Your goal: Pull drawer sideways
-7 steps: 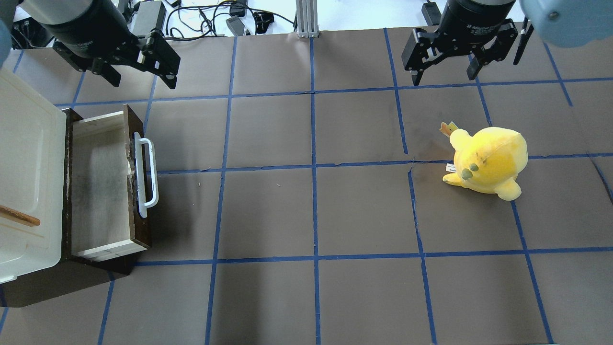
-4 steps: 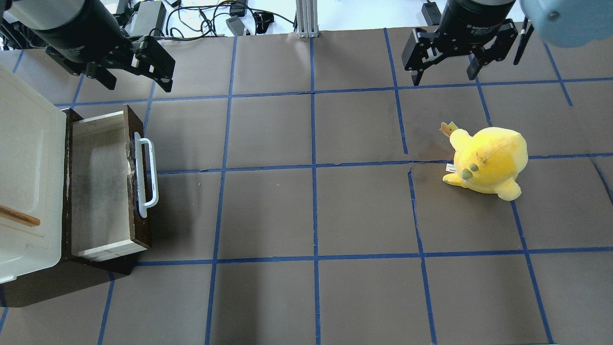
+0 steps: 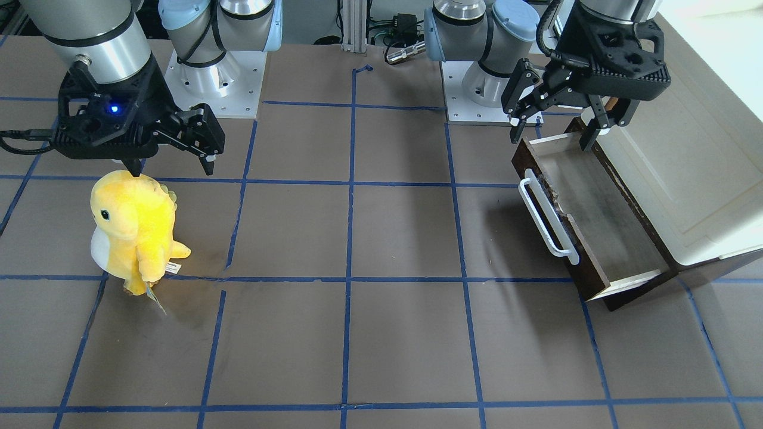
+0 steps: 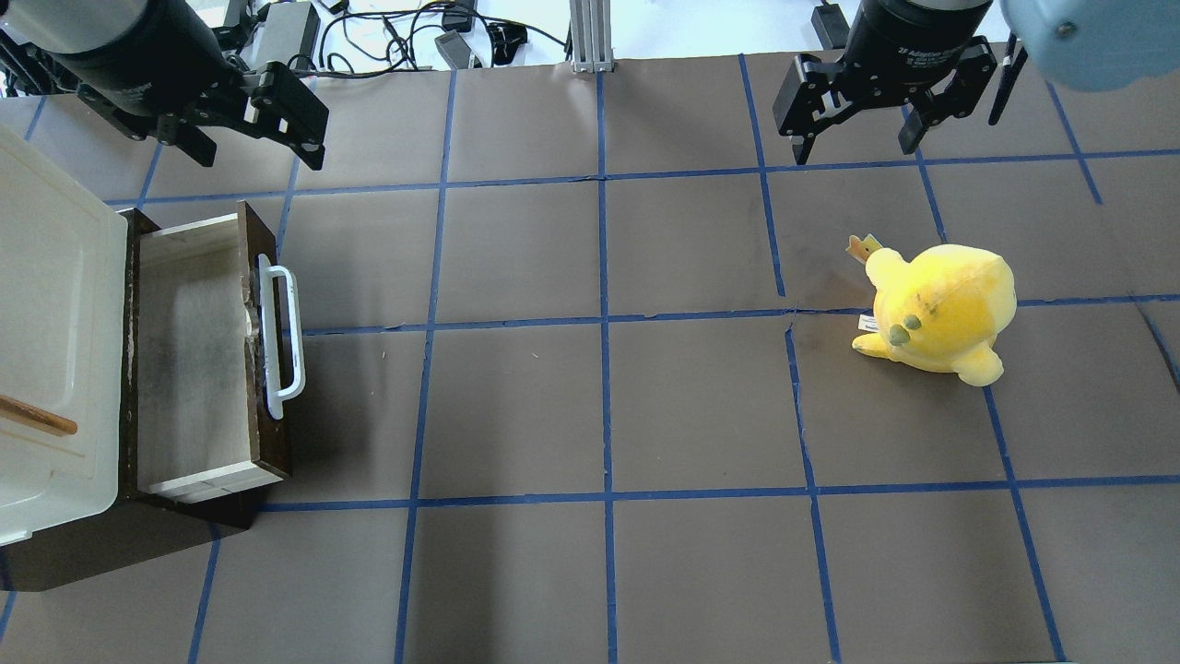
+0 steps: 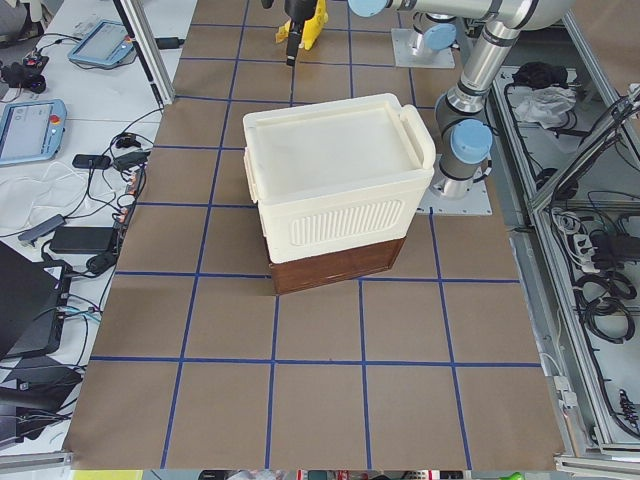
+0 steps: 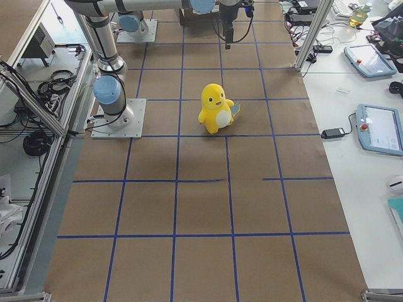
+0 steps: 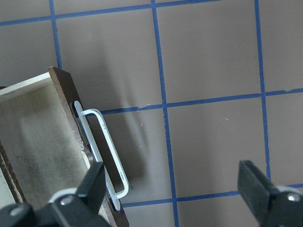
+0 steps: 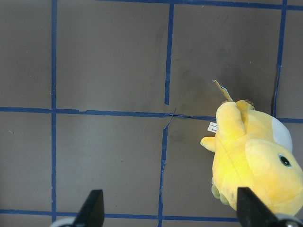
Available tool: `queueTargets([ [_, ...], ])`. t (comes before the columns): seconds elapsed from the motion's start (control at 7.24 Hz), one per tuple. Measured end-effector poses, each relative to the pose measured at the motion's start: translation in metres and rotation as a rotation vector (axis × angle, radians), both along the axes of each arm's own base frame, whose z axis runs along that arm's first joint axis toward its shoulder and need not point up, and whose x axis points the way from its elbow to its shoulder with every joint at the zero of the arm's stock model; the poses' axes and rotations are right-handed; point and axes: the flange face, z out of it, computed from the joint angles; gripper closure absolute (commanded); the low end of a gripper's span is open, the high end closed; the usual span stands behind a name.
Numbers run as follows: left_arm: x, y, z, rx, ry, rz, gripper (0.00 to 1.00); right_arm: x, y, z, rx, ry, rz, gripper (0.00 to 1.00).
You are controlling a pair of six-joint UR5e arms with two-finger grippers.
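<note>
Fingers (image 4: 300, 124) of the left gripper (image 4: 258, 157) hang spread wide and empty, clear of the white handle (image 4: 281, 337), while the drawer (image 4: 189, 350) stands drawn out sideways from its cabinet (image 4: 55, 277) at the table's (image 4: 516, 406) left end, so the pull looks finished and only a retreat remains.

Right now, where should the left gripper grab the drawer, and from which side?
Grip the handle at mid-bar, coming down from above with the open left gripper straddling it. The bar stands off the drawer front, leaving a gap for one finger, and runs level along that front.
</note>
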Motion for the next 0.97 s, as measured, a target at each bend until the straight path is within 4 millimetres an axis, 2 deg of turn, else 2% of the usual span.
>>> queueTargets([
  [0.97, -0.0010, -0.0040, -0.0045, 0.002, 0.008, 0.029, 0.00, 0.0000, 0.0000, 0.0000, 0.000, 0.000, 0.000, 0.00],
])
